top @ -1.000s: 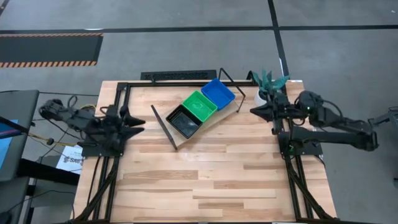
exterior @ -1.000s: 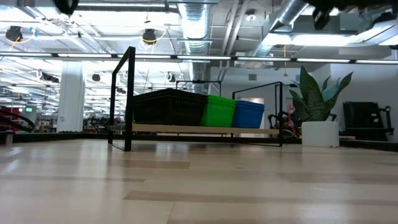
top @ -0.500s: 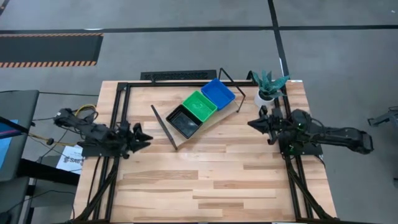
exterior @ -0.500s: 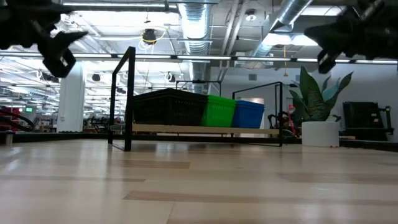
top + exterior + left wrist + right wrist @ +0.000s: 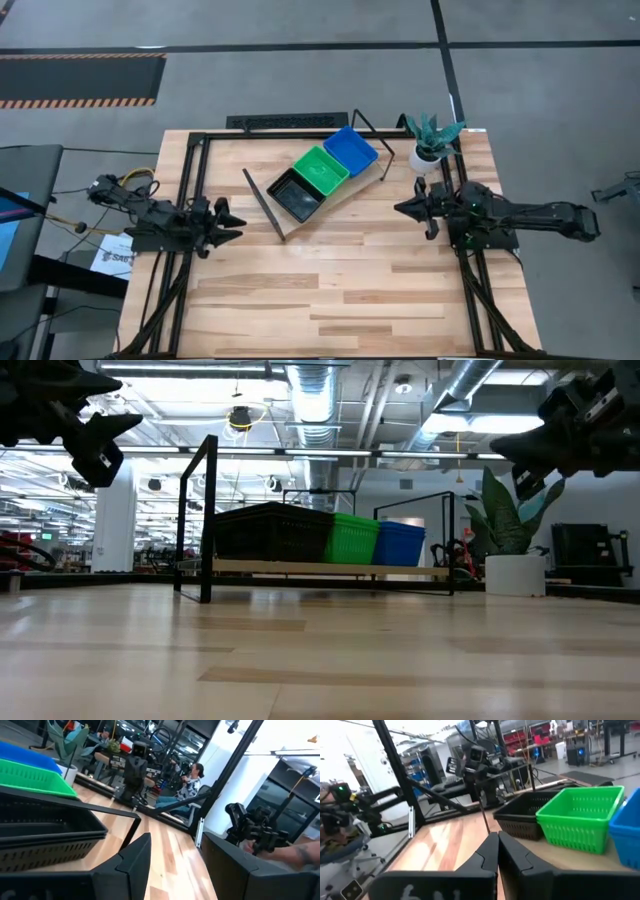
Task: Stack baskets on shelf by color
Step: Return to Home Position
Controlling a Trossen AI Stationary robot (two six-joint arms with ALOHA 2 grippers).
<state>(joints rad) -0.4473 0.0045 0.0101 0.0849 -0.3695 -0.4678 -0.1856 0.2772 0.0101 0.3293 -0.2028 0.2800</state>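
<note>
The baskets sit in three stacks on the shelf (image 5: 338, 199): black (image 5: 296, 195), green (image 5: 321, 171) and blue (image 5: 350, 150), side by side on its light wood board (image 5: 330, 568). My left gripper (image 5: 232, 222) hovers open near the table's left edge, to the left of the shelf's black end frame (image 5: 262, 203). My right gripper (image 5: 403, 208) hovers shut near the right edge, to the right of the shelf. Both point toward the table's middle. In the left wrist view the open fingers (image 5: 131, 862) frame bare tabletop. The right wrist view shows the green basket (image 5: 580, 817) beyond the shut fingers (image 5: 490, 851).
A white pot with a green plant (image 5: 427, 156) stands at the far right corner, just behind my right gripper. Black frame rails (image 5: 190, 170) run along the table's left, far and right sides. Bare wood tabletop (image 5: 340, 280) lies in front of the shelf. A seated person (image 5: 192, 780) shows beyond the table.
Both arms have come down and drawn toward the table's near edge: the left gripper along the left side, the right gripper away from the plant pot. In the low view they dropped into the picture's top corners. The baskets and the shelf have stayed put.
</note>
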